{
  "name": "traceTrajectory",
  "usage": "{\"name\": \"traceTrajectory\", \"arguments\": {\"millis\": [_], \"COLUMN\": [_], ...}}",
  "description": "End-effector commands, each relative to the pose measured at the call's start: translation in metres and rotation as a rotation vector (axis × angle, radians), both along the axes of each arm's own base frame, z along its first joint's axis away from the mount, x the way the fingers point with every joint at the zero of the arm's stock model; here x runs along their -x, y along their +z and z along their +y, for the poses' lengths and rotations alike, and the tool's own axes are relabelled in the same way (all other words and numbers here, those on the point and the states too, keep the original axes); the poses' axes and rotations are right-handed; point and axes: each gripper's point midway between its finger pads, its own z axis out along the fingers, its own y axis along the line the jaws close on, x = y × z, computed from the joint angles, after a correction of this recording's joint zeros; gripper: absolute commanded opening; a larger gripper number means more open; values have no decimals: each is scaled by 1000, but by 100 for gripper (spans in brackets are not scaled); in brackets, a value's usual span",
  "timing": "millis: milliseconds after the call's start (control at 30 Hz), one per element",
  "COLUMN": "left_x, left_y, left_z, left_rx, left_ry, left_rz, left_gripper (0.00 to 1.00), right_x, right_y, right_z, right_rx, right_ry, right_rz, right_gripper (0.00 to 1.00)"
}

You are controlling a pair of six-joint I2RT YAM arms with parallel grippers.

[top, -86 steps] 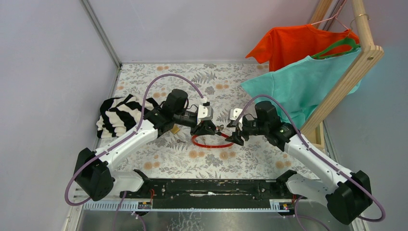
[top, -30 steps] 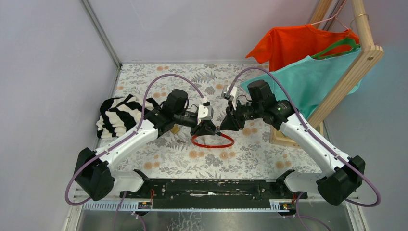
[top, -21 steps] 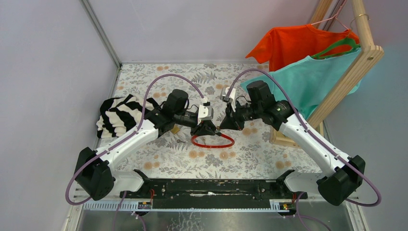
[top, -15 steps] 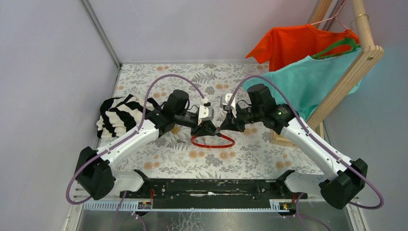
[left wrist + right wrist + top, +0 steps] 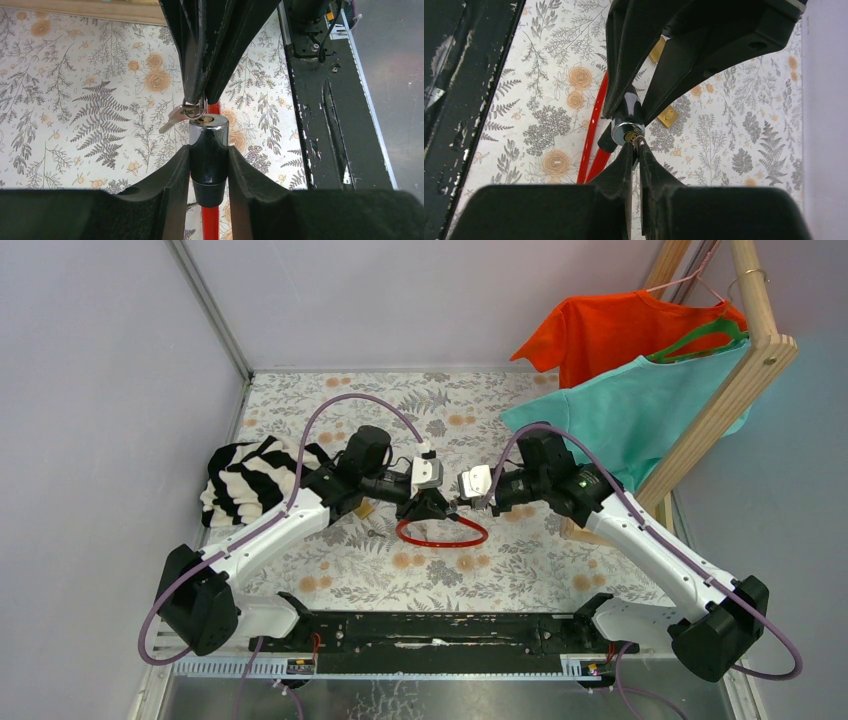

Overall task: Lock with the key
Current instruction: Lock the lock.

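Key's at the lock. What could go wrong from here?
1. The right gripper pinches at the key ring with only its tips; turning could make it slip.
2. The left gripper holds a round lock barrel, which might rotate in the grip.
3. The loose key hanging beside the keyhole could snag.

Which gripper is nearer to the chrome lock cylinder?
Left. The left gripper is clamped around the lock cylinder, touching it on both sides. The right gripper is at its keyhole end, pinching the key ring.
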Motion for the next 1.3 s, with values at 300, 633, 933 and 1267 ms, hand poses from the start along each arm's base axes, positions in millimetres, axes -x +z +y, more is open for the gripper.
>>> {"name": "traceTrajectory", "arguments": {"millis": [300,633,933,1267], "left_x": [14,14,14,13], "left_y": [-17,-27,-29,-31], "left_z": [6,11,13,15], "left_rx": [-23,-47,-56,-64], "left_ry": [-30,-26,-20,-7], "left_rz": [45,23,16,13], "left_gripper": [0,0,0,0], "right_x": [-25,-33,-32,-33], "right_y": [9,18,26,29], "right_z": [-22,-36,-44,-54], "right_rx": [107,175,201,243], "right_ry": [-67,-131,-150,-188], "right_rz": [-193,-206,-219,-198], "right_gripper": [0,0,0,0]}}
